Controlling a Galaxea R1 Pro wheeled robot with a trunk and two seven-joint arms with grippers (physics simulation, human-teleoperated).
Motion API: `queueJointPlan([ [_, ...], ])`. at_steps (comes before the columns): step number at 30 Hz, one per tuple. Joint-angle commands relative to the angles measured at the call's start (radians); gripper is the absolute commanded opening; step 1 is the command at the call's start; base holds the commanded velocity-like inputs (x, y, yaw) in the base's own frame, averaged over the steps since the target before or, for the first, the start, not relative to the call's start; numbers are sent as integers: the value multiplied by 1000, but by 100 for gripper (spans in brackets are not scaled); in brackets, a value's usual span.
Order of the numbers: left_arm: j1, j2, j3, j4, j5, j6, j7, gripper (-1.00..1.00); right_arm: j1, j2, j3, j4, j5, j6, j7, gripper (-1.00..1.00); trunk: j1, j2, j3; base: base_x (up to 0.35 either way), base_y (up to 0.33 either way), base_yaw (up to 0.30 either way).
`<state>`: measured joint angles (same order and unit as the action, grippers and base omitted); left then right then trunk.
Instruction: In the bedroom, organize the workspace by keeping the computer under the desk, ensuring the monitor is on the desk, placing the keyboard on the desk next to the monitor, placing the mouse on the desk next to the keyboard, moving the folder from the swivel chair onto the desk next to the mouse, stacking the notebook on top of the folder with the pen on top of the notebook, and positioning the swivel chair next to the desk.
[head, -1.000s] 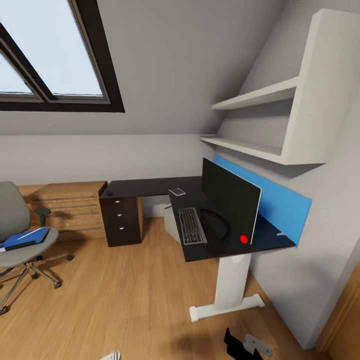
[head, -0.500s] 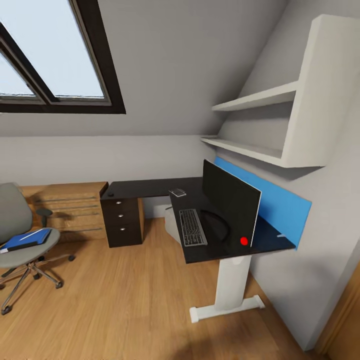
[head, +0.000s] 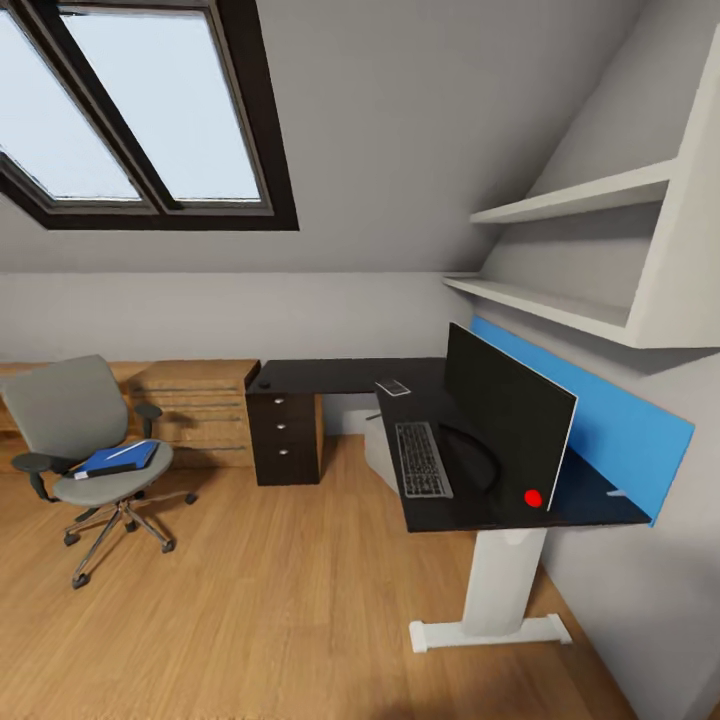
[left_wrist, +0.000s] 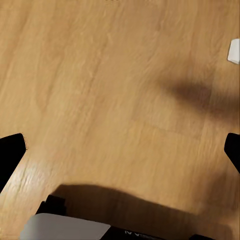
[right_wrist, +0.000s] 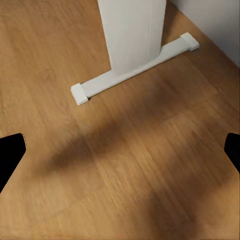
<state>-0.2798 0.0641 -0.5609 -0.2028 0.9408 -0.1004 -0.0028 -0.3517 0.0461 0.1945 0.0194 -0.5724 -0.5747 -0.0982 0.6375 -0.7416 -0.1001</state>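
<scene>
Far left: swivel chair (head: 95, 440), folder (head: 118, 459) on seat. Right: desk (head: 430, 450) carries keyboard (head: 422, 459), monitor (head: 510, 420). Left gripper (left_wrist: 120, 150), right gripper (right_wrist: 120, 150) spread wide, empty. Step: fetching folder; next, drive toward chair.

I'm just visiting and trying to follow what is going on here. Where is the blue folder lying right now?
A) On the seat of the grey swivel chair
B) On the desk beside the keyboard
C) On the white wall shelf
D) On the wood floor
A: the blue folder lies on the seat of the grey swivel chair, well apart from the desk.
</scene>
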Motion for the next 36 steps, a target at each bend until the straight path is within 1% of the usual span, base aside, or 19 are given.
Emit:
queueJointPlan([
  [1,-1,0,-8,0,10,-4,0,100,-1,-4,9,2,2,-3,-6,100,0,-1,-2,0,0,289],
  [4,-1,0,-8,0,9,-9,0,100,-1,-14,9,2,5,-3,-6,100,0,-1,-3,0,0,275],
  [6,-1,0,-7,0,10,-25,0,100,-1,-22,9,2,6,-3,-5,100,0,-1,-5,0,0,229],
  [8,-1,0,-8,0,11,-60,0,100,-1,-30,10,2,8,-2,-4,100,0,-1,-7,0,0,185],
  [10,-1,0,-8,0,11,-79,-1,100,-1,-33,10,2,13,-2,-3,100,0,-1,-9,0,0,160],
  [13,-1,-10,-7,1,12,-90,-2,100,-1,-38,9,2,31,-2,-3,100,0,-1,-13,0,0,142],
  [16,-1,-12,-7,2,12,-92,-2,100,-1,-52,9,2,37,0,-2,100,0,-1,-18,0,0,129],
  [20,-1,-13,-7,2,12,-93,-2,100,-1,-64,10,2,39,1,-2,100,0,-1,-23,0,0,124],
  [22,-1,-13,-7,2,12,-93,-2,100,-1,-68,10,2,42,1,-2,100,0,-1,-26,0,0,122],
  [24,-1,-13,-7,2,12,-94,-2,100,-1,-70,10,2,53,1,-2,100,0,-1,-29,0,0,121],
  [25,-1,-13,-7,2,12,-94,-2,100,-1,-71,10,2,62,1,-2,100,0,-1,-30,0,0,121],
  [26,-1,-13,-7,2,12,-94,-2,100,-1,-71,10,2,87,2,-2,100,0,-1,-32,0,0,121],
  [30,-1,-13,-7,2,13,-94,-2,100,-1,-72,10,2,115,2,-2,100,0,-1,-38,0,0,121],
  [36,-1,-13,-7,2,13,-94,-2,100,-1,-73,10,2,125,3,-2,100,0,-1,-46,100,86,119],
])
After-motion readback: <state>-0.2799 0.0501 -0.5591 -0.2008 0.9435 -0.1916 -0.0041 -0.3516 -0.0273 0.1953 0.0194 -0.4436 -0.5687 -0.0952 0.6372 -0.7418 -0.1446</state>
